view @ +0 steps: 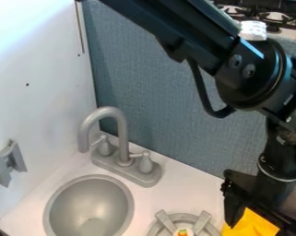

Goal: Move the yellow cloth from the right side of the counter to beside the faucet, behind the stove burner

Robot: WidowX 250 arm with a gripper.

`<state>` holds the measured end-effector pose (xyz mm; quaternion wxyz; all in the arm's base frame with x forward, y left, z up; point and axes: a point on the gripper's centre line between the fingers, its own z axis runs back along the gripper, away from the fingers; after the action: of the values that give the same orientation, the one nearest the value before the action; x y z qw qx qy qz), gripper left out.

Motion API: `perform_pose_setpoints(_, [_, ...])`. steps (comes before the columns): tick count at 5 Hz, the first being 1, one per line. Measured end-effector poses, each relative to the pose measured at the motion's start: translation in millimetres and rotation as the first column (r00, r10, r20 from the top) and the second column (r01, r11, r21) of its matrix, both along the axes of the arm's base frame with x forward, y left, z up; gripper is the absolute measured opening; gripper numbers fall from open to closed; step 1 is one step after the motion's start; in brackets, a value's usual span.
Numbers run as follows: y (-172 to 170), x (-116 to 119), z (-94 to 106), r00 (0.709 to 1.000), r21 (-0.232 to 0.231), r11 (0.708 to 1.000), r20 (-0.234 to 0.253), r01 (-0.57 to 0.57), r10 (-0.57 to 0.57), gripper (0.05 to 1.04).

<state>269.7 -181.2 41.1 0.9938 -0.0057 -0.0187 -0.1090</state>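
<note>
The black gripper [259, 224] hangs at the lower right, over the counter's front right part. Its fingers stand wide apart, one at the left and the other near the bottom right corner. A bright yellow-orange thing [251, 225] shows between and below them, partly hidden by the gripper and cut off by the bottom edge; contact cannot be told. Left of it, a grey stove burner ring [158, 228] with raised bars lies on the counter, and a small white and orange thing [182, 232] sits at its middle.
A round grey sink [90, 208] is set into the white counter [168, 196] at the lower left, with a grey faucet [122, 133] behind it. A white wall [33, 87] with a grey bracket [8, 162] stands left; a blue-grey panel [168, 110] rises behind.
</note>
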Motion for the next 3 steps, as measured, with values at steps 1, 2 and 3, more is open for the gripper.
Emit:
perform_pose_setpoints(1, [1.6,-2.7,-11.1,1.0,0.018,1.0,-0.029,-0.002,0.003,1.007])
perform_pose_setpoints(2, [-1.5,22.2,-19.6,0.998,-0.008,0.998,-0.017,-0.056,0.056,1.007])
perform_pose_setpoints(3, [2.5,54.4,-32.4,0.996,-0.012,0.996,-0.01,-0.091,0.091,1.007])
